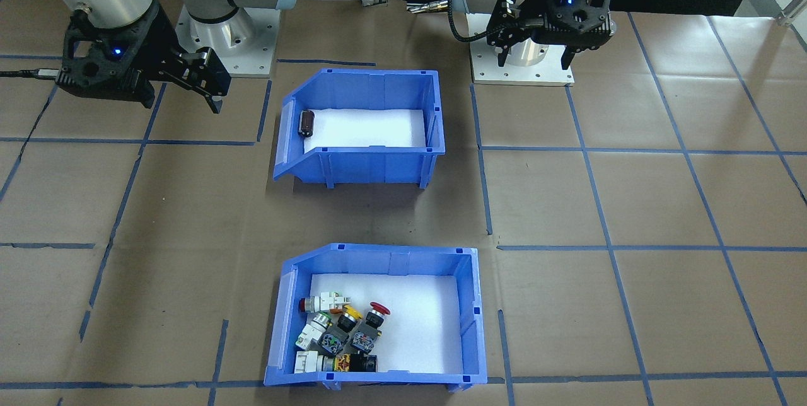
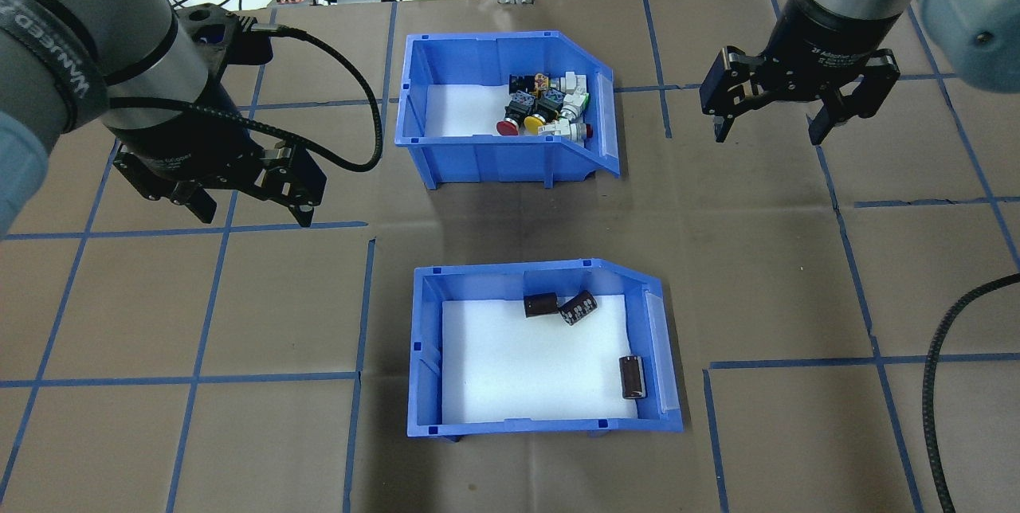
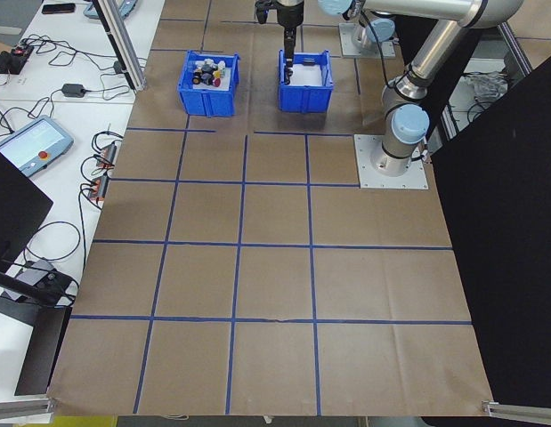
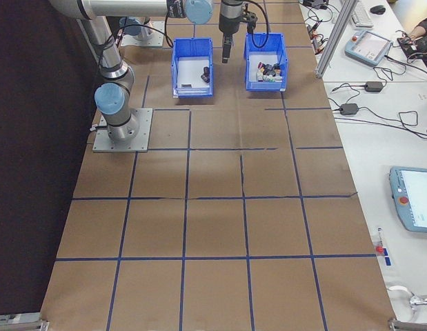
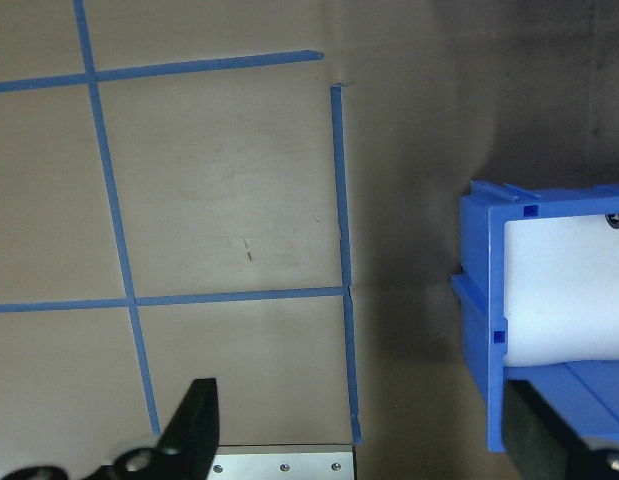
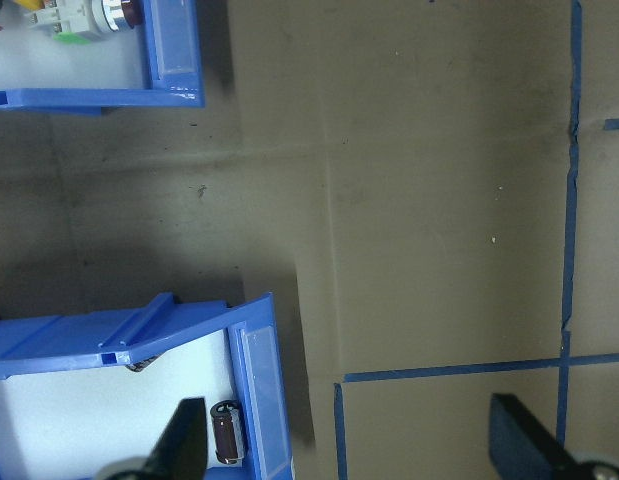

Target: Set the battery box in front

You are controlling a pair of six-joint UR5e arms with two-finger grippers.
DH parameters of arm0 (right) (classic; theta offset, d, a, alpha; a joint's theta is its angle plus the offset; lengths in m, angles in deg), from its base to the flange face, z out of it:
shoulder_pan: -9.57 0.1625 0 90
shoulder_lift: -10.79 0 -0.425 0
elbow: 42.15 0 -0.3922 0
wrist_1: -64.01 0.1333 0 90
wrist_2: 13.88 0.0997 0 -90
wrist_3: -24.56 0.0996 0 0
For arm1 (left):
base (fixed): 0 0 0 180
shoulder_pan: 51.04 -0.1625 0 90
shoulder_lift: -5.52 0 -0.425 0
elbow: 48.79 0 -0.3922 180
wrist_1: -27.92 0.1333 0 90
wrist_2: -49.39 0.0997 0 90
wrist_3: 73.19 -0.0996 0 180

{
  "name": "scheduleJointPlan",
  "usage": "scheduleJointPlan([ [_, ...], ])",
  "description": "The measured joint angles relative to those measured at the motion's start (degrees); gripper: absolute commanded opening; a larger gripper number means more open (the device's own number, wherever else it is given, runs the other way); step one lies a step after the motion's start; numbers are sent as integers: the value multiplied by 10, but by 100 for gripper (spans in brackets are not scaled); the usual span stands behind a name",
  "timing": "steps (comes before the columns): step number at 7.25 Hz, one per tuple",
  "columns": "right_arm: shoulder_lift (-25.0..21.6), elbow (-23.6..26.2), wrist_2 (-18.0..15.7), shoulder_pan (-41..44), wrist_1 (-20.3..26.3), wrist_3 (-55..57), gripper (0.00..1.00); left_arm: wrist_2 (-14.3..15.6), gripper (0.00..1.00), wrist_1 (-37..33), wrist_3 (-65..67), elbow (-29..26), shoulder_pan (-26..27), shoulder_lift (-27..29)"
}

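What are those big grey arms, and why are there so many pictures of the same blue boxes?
Those are two robot arms at a table covered in brown paper with blue tape lines. Each ends in a claw with two fingers: the left gripper and the right gripper. Both are open and hold nothing. The pictures come from different cameras: one behind the robot, one facing it, one at each table end, and one on each wrist. On the table sit two blue bins. The battery box holds three small dark batteries and is nearest the robot. The switch bin holds colourful push buttons and sits farther away.
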Motion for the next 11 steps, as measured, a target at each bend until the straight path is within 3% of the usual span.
scheduleJointPlan([
  [11,1,0,3,-1,0,-5,100,-3,98,0,0,1,1,0],
])
